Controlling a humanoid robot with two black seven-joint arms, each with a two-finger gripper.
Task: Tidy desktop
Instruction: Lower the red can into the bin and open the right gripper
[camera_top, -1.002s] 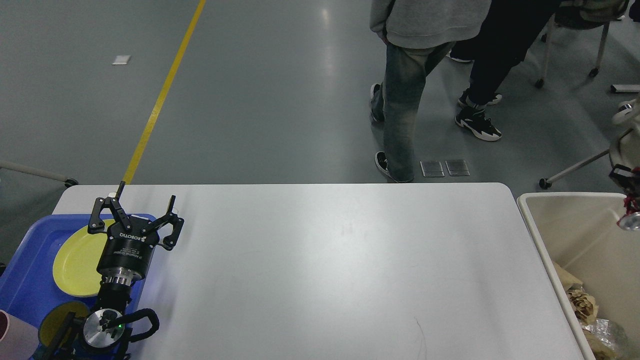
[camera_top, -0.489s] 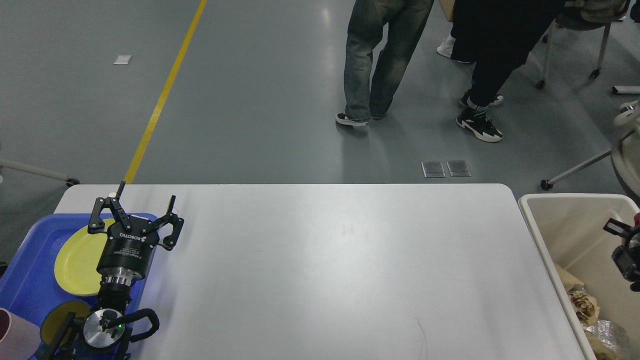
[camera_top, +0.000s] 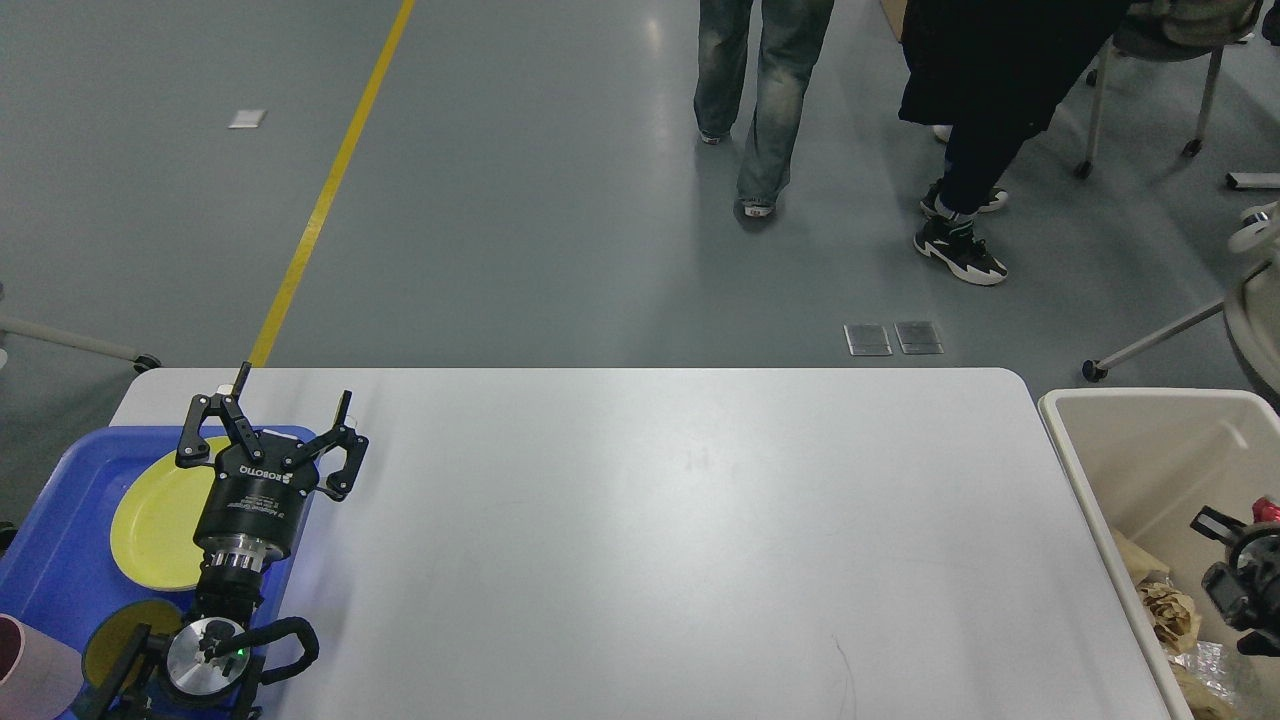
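Note:
The desktop (camera_top: 650, 540) is a wide white tabletop with nothing lying on its middle. My left gripper (camera_top: 293, 395) is open and empty, held over the table's left end at the right edge of a blue tray (camera_top: 55, 570). Its fingers point away from me. Only a small dark part of my right gripper (camera_top: 1238, 585) shows at the right edge of the view, over the beige bin (camera_top: 1120, 440). Its fingers cannot be told apart.
The blue tray holds a yellow plate (camera_top: 155, 520), a smaller yellow dish (camera_top: 112, 640) and a pink cup (camera_top: 25, 675). The beige bin holds crumpled paper (camera_top: 1170, 610) and foil. People's legs (camera_top: 760, 100) and a chair stand on the floor beyond the table.
My right gripper has come down lower over the bin at the right edge. The person in jeans has walked away from the table. My left arm has not moved.

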